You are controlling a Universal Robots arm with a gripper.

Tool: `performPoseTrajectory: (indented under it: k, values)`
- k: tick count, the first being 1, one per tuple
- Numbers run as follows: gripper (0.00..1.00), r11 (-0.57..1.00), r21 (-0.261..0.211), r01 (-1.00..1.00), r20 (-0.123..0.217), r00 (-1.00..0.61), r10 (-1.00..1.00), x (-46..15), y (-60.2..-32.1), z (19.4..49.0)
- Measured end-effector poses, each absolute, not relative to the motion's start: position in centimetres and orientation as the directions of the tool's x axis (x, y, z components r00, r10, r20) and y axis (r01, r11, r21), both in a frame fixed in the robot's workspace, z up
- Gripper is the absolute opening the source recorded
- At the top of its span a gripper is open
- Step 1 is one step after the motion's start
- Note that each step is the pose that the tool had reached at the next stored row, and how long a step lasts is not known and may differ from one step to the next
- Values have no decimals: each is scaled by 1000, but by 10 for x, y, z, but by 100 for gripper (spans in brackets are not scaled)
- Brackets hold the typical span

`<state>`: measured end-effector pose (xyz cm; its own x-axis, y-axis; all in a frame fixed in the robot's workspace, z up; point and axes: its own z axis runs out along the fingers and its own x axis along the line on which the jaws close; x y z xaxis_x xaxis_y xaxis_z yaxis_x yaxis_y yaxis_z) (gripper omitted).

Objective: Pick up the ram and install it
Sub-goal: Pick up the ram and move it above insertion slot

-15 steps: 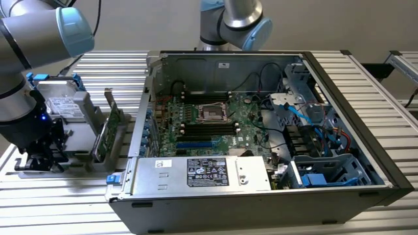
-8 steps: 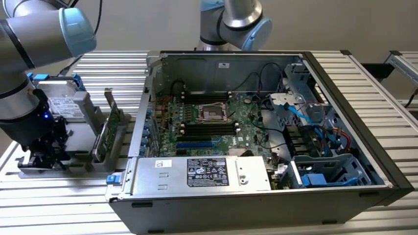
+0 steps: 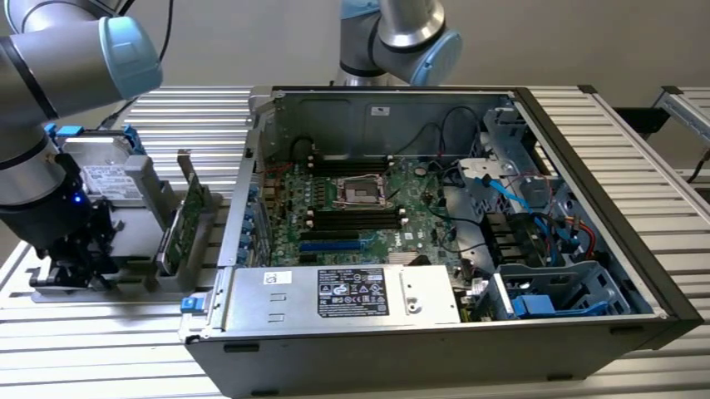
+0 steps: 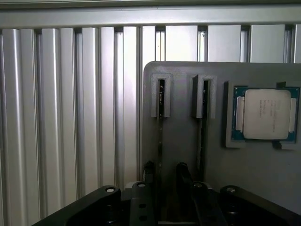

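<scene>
The exterior view sits high and off to one side, looking down at a slant over the whole workspace. The open computer case (image 3: 444, 208) fills the middle of it, the ribbed metal table (image 3: 621, 150) runs underneath, and the arm (image 3: 33, 100) looms near the lens on the exterior view's left. The wrist view rides on that arm and faces straight down from close range, past the gripper (image 4: 165, 181), onto the grey parts holder (image 4: 188, 141) with the table (image 4: 70, 117) beside it. The two views share that parts holder (image 3: 139, 241), which lies at the exterior view's left beside the case, and the table around it.
</scene>
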<state>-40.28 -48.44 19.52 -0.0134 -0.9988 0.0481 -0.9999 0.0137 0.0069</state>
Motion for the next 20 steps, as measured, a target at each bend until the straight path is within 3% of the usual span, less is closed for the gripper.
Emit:
performPoseTrajectory:
  k: [8,10,12,14,20]
  values:
    - [33,14,7,-1000,48,-13,-999,-403,-484,194]
    - [31,14,7,-1000,48,-13,-999,-403,-484,194]
    - [18,14,7,-1000,48,-13,-999,-403,-484,194]
    - [13,14,7,-1000,48,-13,-999,-403,-484,194]
    - [13,14,7,-1000,48,-13,-999,-403,-484,194]
